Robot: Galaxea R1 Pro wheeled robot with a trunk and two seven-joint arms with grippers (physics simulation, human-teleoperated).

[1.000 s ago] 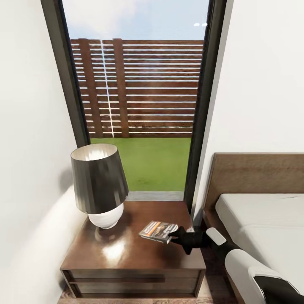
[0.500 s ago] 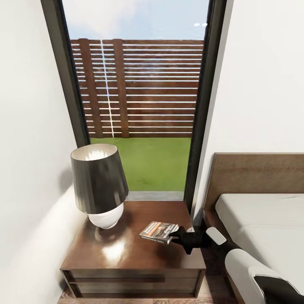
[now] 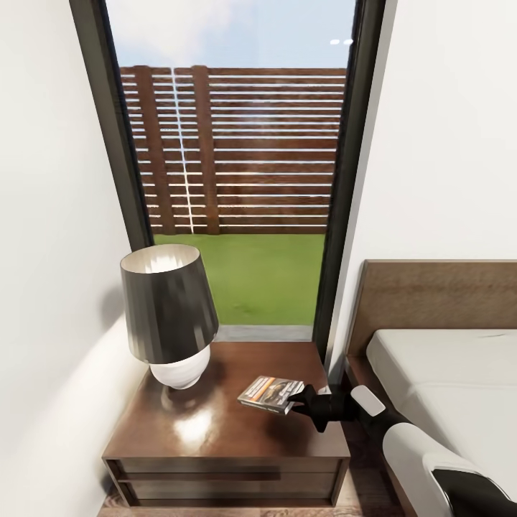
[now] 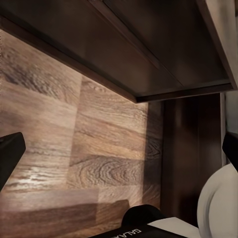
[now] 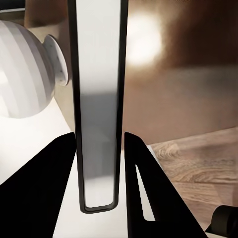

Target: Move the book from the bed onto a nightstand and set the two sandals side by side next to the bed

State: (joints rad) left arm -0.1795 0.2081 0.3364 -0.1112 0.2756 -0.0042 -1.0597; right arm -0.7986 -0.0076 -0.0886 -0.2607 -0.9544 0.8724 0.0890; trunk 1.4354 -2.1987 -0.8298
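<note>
Paper and thin card make up the book [image 3: 270, 394], so it should be light, a little floppy and slick on its cover; my judgement is that the sound hold is the one in use, across an edge near the spine or a corner, with both faces pinched. The right pincer [image 3: 296, 402] is clamped on the book's near edge, and in the right wrist view the book [image 5: 98, 106] stands edge-on between the two dark fingers [image 5: 49, 183], which press its faces. From the pincer the book reaches forward and slightly up over the glossy nightstand [image 3: 215, 431], just above or perhaps already grazing the top; the head view is too coarse to say which. Beyond the book and off to the pincer's left stands the lamp [image 3: 169, 316]; the bed [image 3: 438, 373] lies to its right. Against the pictures of a second and half a second ago nothing has shifted: book, arm and camera sit in the same places. The left pincer is open and empty.
</note>
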